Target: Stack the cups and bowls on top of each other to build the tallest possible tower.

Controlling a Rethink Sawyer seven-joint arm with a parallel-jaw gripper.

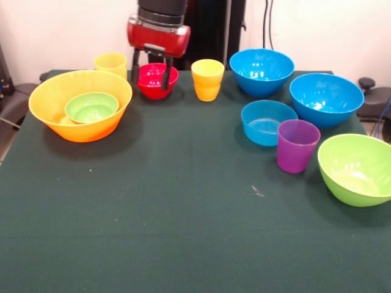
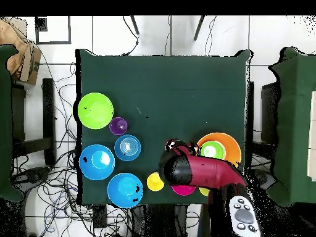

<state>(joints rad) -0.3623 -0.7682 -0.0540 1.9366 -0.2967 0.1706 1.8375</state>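
Robotics lab, green-clothed table on tiled floor, loose cables trailing round it, pedestal-mounted arm

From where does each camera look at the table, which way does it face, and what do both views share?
Front view: sits across the table, faces the robot; the gripper hovers in front of the small red bowl, fingers open.
Overhead view: sits above, looks straight down; the red arm reaches in from the bottom.
Shared: the orange-yellow bowl holding the small green bowl, and the purple cup.
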